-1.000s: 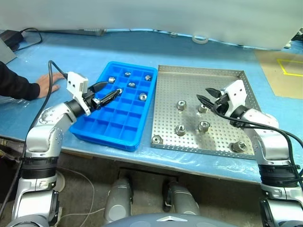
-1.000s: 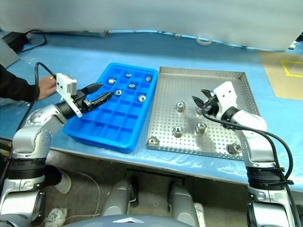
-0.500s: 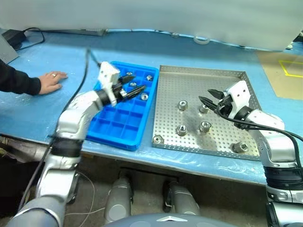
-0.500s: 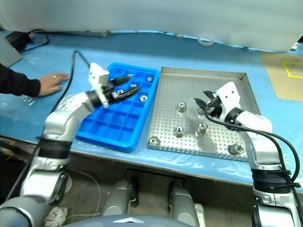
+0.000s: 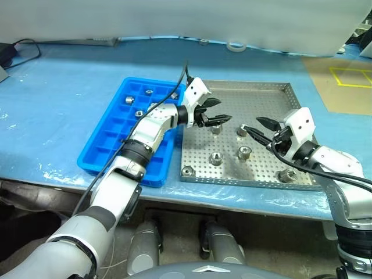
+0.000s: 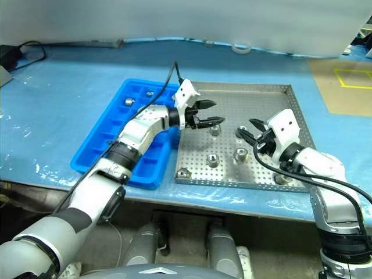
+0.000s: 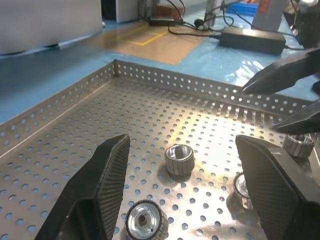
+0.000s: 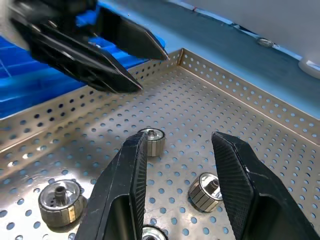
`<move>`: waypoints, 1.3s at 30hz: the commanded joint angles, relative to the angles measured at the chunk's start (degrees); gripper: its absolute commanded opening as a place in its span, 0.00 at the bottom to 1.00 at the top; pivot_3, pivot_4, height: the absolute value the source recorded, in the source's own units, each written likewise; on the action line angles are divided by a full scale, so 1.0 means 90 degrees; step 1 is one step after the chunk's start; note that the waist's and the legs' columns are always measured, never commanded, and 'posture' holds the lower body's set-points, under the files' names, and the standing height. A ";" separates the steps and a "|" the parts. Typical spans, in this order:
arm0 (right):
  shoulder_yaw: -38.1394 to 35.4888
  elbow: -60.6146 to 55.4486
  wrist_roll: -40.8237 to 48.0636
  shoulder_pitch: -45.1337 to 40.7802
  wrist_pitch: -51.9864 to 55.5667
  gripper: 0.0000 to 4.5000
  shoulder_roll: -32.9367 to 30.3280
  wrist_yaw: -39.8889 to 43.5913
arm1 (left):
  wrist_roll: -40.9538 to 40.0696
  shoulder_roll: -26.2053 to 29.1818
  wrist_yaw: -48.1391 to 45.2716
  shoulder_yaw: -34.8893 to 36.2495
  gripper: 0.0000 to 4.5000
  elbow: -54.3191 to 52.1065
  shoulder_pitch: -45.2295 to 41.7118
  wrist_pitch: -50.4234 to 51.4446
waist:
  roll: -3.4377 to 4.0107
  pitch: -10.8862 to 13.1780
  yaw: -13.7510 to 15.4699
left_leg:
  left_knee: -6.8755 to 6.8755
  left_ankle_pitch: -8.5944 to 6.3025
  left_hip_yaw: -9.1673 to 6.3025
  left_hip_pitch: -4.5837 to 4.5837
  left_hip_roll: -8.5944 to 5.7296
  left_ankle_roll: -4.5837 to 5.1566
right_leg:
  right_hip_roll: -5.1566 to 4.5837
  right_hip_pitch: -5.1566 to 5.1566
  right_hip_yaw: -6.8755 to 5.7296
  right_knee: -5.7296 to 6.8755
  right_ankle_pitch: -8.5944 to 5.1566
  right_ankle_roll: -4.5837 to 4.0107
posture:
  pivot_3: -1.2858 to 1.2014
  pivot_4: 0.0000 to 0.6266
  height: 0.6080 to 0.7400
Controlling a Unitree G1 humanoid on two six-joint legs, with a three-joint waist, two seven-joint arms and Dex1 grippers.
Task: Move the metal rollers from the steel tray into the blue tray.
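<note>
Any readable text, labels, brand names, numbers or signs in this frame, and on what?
None can be read.
Perforated silver steel tray: no marking.
Bright blue compartmented plastic tray: no marking.
Small shiny metal rollers: no stamp legible.
Brown board with yellow taped lines: lines only, no words.

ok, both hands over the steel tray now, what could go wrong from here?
1. The left hand and right hand point at each other over the steel tray; they could collide.
2. The metal rollers lie close together, so open fingers may knock a neighbour.
3. The left arm crosses the blue tray and may snag it.
</note>
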 commanded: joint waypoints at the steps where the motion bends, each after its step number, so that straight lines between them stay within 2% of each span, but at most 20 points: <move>1: -0.0242 -0.0411 0.0092 0.0186 0.0112 0.46 0.0007 -0.0206 | 0.0517 -0.0075 0.0254 0.0025 0.80 0.1222 -0.0706 -0.0686 | 0.0000 0.0000 -0.0012 | 0.0001 -0.0001 -0.0001 0.0001 -0.0001 0.0002 | 0.0000 0.0005 0.0000 -0.0004 0.0000 0.0002 | 0.38 0.24 1.00; 5: -0.0192 -0.0381 0.0021 0.0242 0.0079 0.46 0.0050 -0.0351 | 0.0819 -0.0323 0.0291 0.0051 0.80 0.2114 -0.1140 -0.0800 | 0.0000 0.0000 -0.0017 | -0.0001 -0.0008 -0.0002 -0.0005 -0.0004 0.0012 | -0.0003 0.0005 -0.0002 -0.0016 0.0001 0.0002 | 0.37 0.24 1.00; 11: -0.0205 -0.0372 0.0013 0.0354 0.0027 0.46 0.0064 -0.0452 | 0.1294 -0.0630 0.0321 0.0008 0.80 0.2649 -0.1120 -0.0819 | 0.0001 -0.0001 -0.0019 | -0.0001 -0.0012 -0.0002 -0.0027 -0.0002 0.0042 | -0.0010 0.0002 -0.0021 -0.0035 0.0002 0.0001 | 0.37 0.24 1.00; 39: -0.0311 -0.0622 -0.0095 0.0818 0.0088 0.46 -0.0025 -0.0788 | 0.1793 -0.1247 0.2149 0.0603 0.80 0.3222 -0.0761 -0.0488 | 0.0006 -0.0004 -0.0080 | 0.0005 -0.0029 -0.0003 -0.0043 -0.0019 0.0087 | -0.0047 0.0022 -0.0051 -0.0083 0.0002 0.0001 | 0.34 0.24 1.00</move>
